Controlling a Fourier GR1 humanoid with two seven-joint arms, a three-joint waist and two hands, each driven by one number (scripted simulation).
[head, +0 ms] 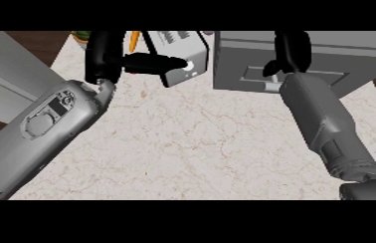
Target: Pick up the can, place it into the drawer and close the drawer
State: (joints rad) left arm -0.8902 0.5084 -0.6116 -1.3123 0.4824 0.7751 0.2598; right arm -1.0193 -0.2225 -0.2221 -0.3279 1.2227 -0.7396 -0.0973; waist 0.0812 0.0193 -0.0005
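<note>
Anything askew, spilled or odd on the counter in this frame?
Nothing spilled or damaged. No can shows anywhere. The right robot hand reaches over the grey drawer unit; the left robot hand sits by the toaster, which stands at an angle to the unit.

We see a pale marbled counter [183, 147] filling most of the view. Dark wood floor [33, 43] shows at upper left. A grey panel [18, 82] runs along the left edge. Lighting even.
</note>
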